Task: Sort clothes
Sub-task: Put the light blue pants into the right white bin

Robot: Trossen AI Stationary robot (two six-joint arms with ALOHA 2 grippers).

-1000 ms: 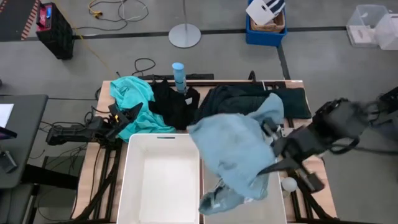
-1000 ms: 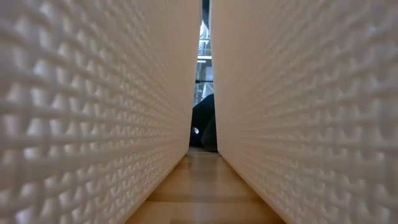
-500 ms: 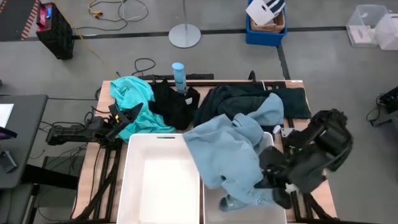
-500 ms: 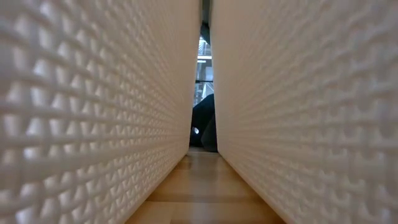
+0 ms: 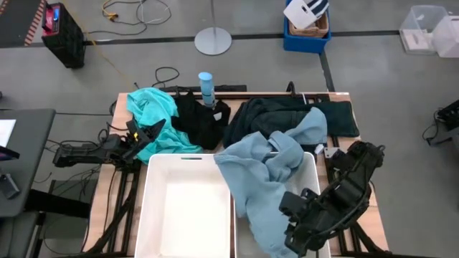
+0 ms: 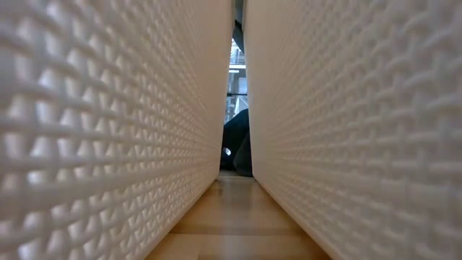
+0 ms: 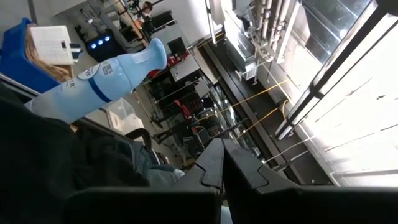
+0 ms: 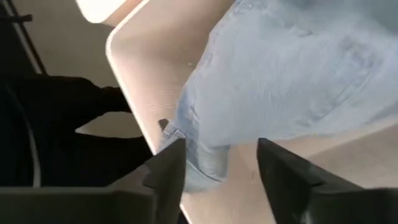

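Two white plastic bins (image 5: 183, 208) sit side by side at the near edge of the wooden table (image 5: 337, 97), their dimpled walls nearly touching. A slim blue bottle (image 5: 206, 87) stands upright at the far edge. Beyond the table, on the grey floor, are a round stand base (image 5: 213, 40), a blue crate (image 5: 306, 32) and a yellow cable (image 5: 122, 10).

Grey concrete floor (image 5: 358, 64) surrounds the wooden table (image 5: 337, 97), with a dark line (image 5: 143, 39) running across it behind the table. On the floor stand a round metal stand base (image 5: 213, 40), a blue crate (image 5: 306, 30), a black crate (image 5: 61, 32), a clear plastic box (image 5: 428, 29) and loose yellow cable (image 5: 122, 11). A dark desk (image 5: 21, 172) sits at one side; beyond the table, large bright windows (image 7: 348, 118) light the room.
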